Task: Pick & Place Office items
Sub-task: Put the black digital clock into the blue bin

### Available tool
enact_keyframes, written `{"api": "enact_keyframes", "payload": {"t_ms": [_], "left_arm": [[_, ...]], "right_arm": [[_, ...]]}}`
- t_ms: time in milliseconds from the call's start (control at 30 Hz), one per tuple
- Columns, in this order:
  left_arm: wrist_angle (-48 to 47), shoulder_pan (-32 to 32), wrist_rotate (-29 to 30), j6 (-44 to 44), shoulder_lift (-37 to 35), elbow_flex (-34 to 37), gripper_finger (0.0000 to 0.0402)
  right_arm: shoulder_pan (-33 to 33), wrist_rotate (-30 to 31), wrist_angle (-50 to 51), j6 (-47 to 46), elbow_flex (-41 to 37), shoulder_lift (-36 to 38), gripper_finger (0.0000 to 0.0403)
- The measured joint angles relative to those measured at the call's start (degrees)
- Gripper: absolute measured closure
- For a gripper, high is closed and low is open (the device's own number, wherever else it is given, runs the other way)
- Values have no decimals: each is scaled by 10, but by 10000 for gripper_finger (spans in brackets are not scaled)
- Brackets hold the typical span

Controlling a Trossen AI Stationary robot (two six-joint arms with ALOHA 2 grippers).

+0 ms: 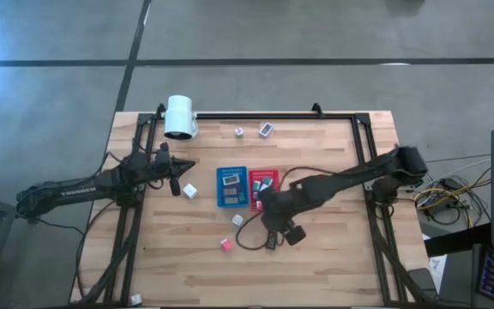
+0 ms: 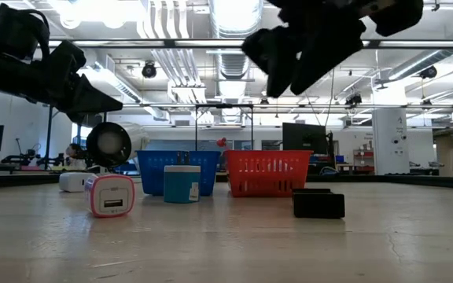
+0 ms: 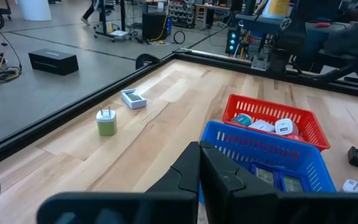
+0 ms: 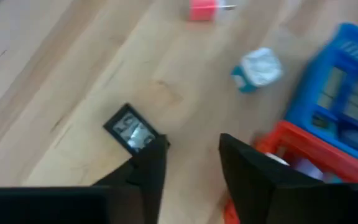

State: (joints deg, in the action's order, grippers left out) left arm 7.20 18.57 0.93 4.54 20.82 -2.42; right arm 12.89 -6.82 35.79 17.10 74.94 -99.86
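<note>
The office items lie scattered on the wooden table: a pink cube (image 1: 225, 244), a white and teal cube (image 1: 237, 220), a dark flat rectangle (image 1: 270, 241), and a white cube (image 1: 189, 190). Two more (image 1: 239, 131) (image 1: 266, 129) sit near the far edge. My right gripper (image 4: 191, 155) hangs open above the table beside the red tray (image 1: 263, 187), fingers slanting down with nothing between them. The dark rectangle (image 4: 131, 132) lies just past its fingertips. My left gripper (image 3: 201, 168) waits shut at the table's left, above the white cube.
A blue tray (image 1: 231, 186) and the red tray stand side by side mid-table, each holding small items. A big white cylinder (image 1: 179, 117) lies at the far left corner. A black frame (image 1: 363, 137) borders the table. Bare wood stretches along the near edge.
</note>
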Motion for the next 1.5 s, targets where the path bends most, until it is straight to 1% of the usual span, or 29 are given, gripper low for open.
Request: {"api": "enact_keyframes", "payload": {"t_ms": [33, 133, 200, 300, 400, 733, 933, 1167, 1300, 1500], "left_arm": [[0, 0, 0, 0, 0, 0, 388], [0, 0, 0, 0, 0, 0, 388], [0, 0, 0, 0, 0, 0, 388], [0, 0, 0, 0, 0, 0, 388], [0, 0, 0, 0, 0, 0, 388], [-1, 0, 0, 0, 0, 0, 388], [-5, 0, 0, 4, 0, 0, 388], [-4, 0, 0, 4, 0, 0, 388], [-5, 0, 0, 4, 0, 0, 388], [-7, 0, 0, 4, 0, 0, 388]], "right_arm": [[2, -9, 13, 9, 18, -17, 237], [12, -10, 58, 34, 67, -63, 200], [19, -11, 88, 55, 91, -89, 182], [28, -12, 129, 96, 112, -122, 168], [38, -12, 146, 132, 124, -149, 163], [48, -3, 148, 189, 131, -196, 179], [55, 53, 151, 239, 129, -212, 184], [55, 51, 144, 252, 130, -224, 190], [55, 44, 147, 254, 131, -231, 208], [54, 38, 152, 236, 131, -232, 261]]}}
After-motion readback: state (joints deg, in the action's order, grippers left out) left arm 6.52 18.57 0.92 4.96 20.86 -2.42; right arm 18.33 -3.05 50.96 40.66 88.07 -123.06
